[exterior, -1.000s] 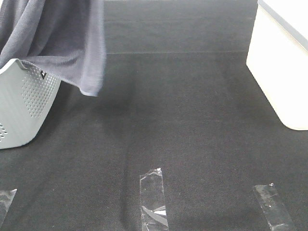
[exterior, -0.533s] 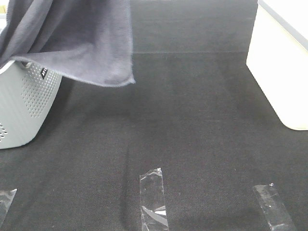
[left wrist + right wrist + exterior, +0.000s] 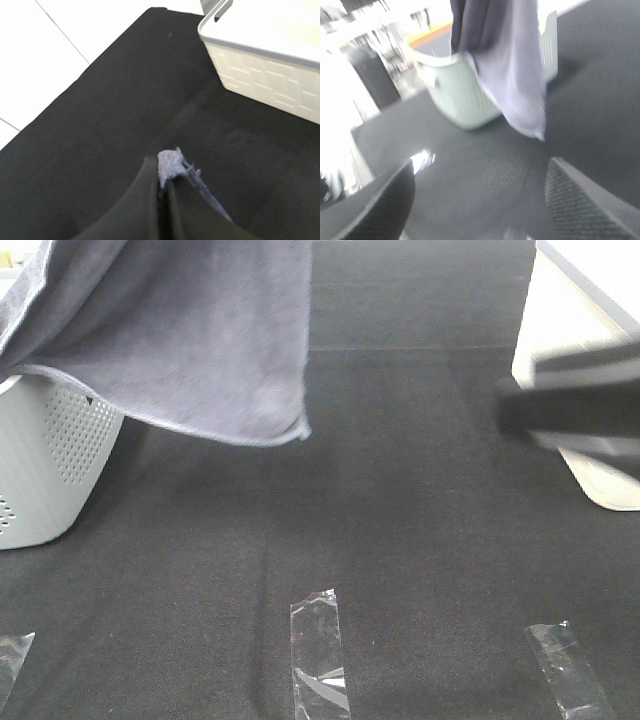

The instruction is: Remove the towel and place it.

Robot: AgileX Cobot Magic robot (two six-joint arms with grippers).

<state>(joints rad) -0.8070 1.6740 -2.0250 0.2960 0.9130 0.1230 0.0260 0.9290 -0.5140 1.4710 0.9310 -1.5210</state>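
Note:
The greyish-purple towel (image 3: pixel 190 340) hangs in the air at the top left, draped over the rim of the grey perforated basket (image 3: pixel 45 470), with its lower corner free above the mat. My left gripper (image 3: pixel 165 175) is shut on a tuft of the towel (image 3: pixel 172 167). My right gripper (image 3: pixel 481 165) is open with nothing between its fingers. It faces the hanging towel (image 3: pixel 515 65) and the basket (image 3: pixel 460 95) from a distance. In the exterior view only a blurred stretch of the right arm (image 3: pixel 570 410) shows at the right edge.
A white bin (image 3: pixel 590 350) stands at the back right, also seen as the white bin (image 3: pixel 265 55) in the left wrist view. Black mat (image 3: pixel 400 520) covers the table. Strips of clear tape (image 3: pixel 320 650) lie near the front edge.
The towel has swung to the right, spreading wider over the mat. The right arm has come into the exterior view from the right.

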